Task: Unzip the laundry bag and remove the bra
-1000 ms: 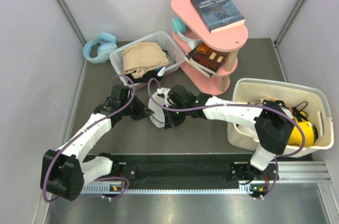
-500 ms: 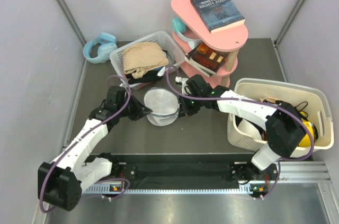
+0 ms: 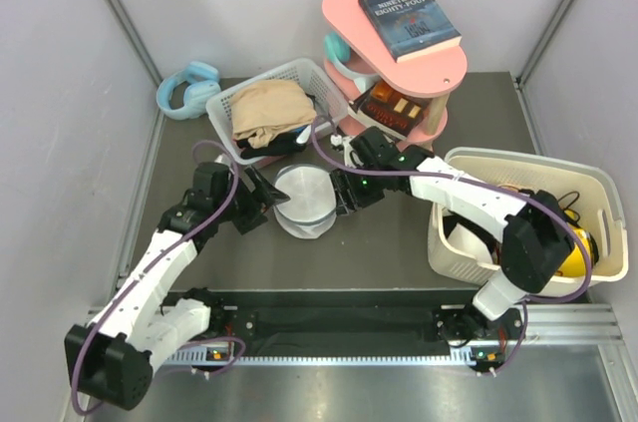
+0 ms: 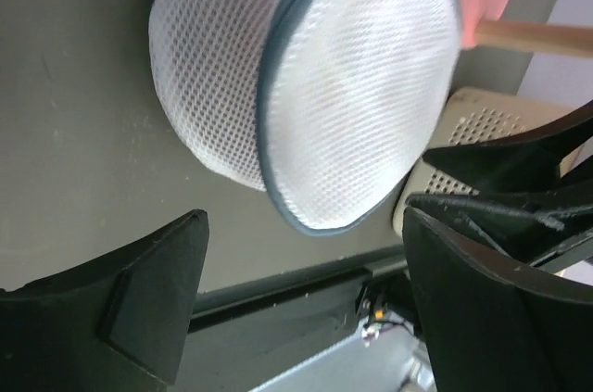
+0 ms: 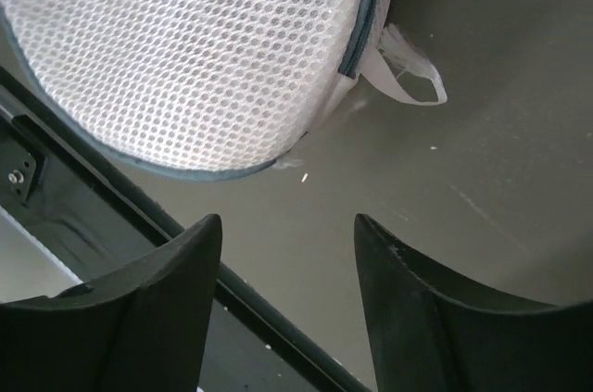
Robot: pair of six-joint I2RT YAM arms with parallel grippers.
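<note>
I read the laundry bag resting on the dark table, just in front of the white slatted basket and between the two arms. The left gripper stands with its jaws spread wide and empty, the bag just beyond its fingertips. The right gripper is likewise spread and empty, the bag just ahead of it. The blue-teal zipper band circles the mesh dome. A white fabric loop sticks out beside the band.

Lab enclosure: grey walls, aluminium rail.
</note>
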